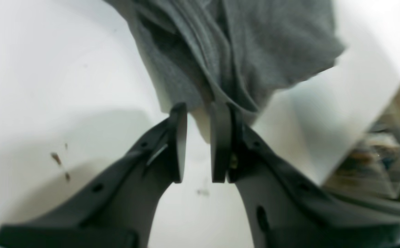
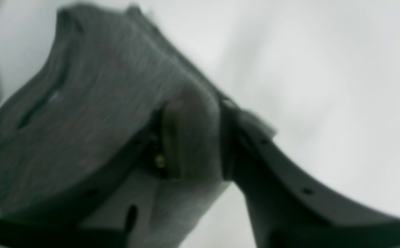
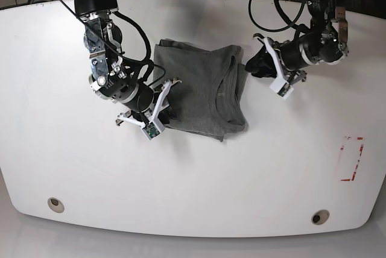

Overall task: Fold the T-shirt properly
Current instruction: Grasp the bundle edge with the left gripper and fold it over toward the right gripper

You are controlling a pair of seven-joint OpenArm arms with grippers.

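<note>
My right gripper (image 2: 193,137) has its fingers closed on a fold of the T-shirt (image 3: 202,89); in the right wrist view grey knit fills the gap between the two dark fingers (image 2: 275,172) and drapes over the near one, though the picture is blurred and I cannot tell how many layers are caught. My left gripper (image 1: 200,144) has its fingers narrow, with a slim gap between the pads; the cloth hangs right at the tips, and a bunched hem seems to run against the inner face of one finger (image 1: 220,144), but I cannot tell for sure whether it is truly pinched. In the base view that gripper sits at the shirt's sleeve end, with its black fingers beside the shirt's edge. The T-shirt itself lies on the white table (image 3: 60,149), roughly in the middle and toward the far side, partly folded, with its neckline showing and one edge doubled over. The right gripper is at the shirt's opposite edge, low against the cloth. Farther out, near the table's edge beyond the left arm, I see a red rectangle outline (image 3: 352,159) marked on the surface, and two round holes (image 3: 55,204) near the front rim.
</note>
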